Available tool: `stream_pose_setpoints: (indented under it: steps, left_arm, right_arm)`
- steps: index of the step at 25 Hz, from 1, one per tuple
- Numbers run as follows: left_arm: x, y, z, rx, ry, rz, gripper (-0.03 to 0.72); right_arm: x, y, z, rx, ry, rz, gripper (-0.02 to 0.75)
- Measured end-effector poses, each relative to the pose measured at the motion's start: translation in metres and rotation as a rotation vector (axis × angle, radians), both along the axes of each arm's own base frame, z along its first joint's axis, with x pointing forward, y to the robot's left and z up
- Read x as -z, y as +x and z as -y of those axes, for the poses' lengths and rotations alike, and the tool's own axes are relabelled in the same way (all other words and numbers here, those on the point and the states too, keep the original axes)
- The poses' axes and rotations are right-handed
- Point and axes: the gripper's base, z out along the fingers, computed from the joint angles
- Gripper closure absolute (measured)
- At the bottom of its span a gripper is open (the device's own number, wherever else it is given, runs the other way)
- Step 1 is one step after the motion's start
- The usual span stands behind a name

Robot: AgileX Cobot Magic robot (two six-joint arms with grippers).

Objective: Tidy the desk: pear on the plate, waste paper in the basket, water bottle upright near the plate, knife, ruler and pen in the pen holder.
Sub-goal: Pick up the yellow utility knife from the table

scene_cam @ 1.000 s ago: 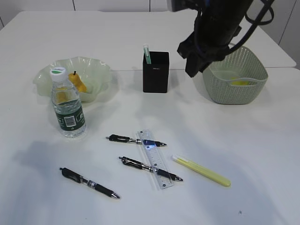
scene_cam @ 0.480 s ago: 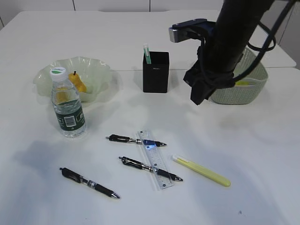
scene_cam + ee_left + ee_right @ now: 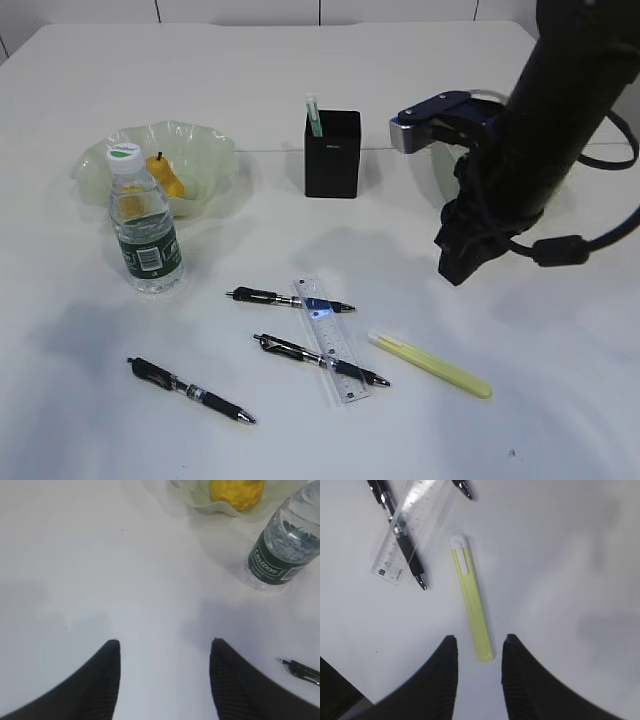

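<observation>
Three pens (image 3: pixel 290 298) (image 3: pixel 320 360) (image 3: pixel 190 390), one clear ruler (image 3: pixel 330 340) and one yellow knife (image 3: pixel 430 365) lying loose on the near part of the desk (image 3: pixel 560 400); nothing of these in the pen holder (image 3: pixel 332 155) yet, apart from a green-and-white stick already standing there. Pear (image 3: pixel 166 177) on the plate (image 3: pixel 205 150) at far left, water bottle (image 3: pixel 143 225) upright just beside it. Basket mostly hidden behind the right arm.

Right gripper (image 3: pixel 455 270) hanging above the desk to the right of the knife, jaws parted and empty; in the wrist view, right gripper (image 3: pixel 480 642) lined up over one end of the knife (image 3: pixel 472 605), its far end pointing toward the ruler (image 3: pixel 407 525). Left gripper (image 3: pixel 165 642) also spread and empty, over bare desk near the bottle (image 3: pixel 285 550) and pear (image 3: pixel 236 491).

Likely next target: the knife. Risks, as a judgement only:
- Grasping at the very end rather than mid-body: could swing or tip out of the jaws on lifting.
- Thin and flat against the desk: could get pushed sideways by the fingertips instead of caught, skidding left toward the ruler and the pen lying across it.
- Coming down too hard: fingertips jamming on the tabletop.
- Narrow holder mouth, one item inside already: could catch the rim and topple the holder.
</observation>
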Motion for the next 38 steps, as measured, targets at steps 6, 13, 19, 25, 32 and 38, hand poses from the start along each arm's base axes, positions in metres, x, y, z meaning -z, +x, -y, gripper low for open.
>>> stream_pose_setpoints:
  steps: [6,13,19,25,32,38]
  left_arm:
    - [0.000,0.000,0.000,0.001,0.002,0.000,0.286]
    - [0.000,0.000,0.000,0.002,0.005,-0.002,0.286]
    - [0.000,0.000,0.000,0.002,0.007,-0.002,0.286]
    - [0.001,-0.001,0.000,0.002,0.007,-0.011,0.286]
    - [0.001,-0.001,0.000,0.002,0.007,-0.015,0.286]
    - [0.002,-0.002,0.000,0.002,0.007,-0.025,0.286]
  right_arm:
    - [0.007,-0.016,0.003,-0.090,0.029,0.047,0.507]
    - [0.017,-0.020,0.004,-0.103,0.029,0.069,0.507]
    - [0.019,-0.017,0.004,-0.112,0.028,0.106,0.507]
    - [0.032,-0.014,0.002,-0.142,0.025,0.073,0.505]
    - [0.039,-0.012,-0.002,-0.156,0.058,0.052,0.496]
    - [0.064,-0.008,-0.007,-0.146,0.068,-0.020,0.450]
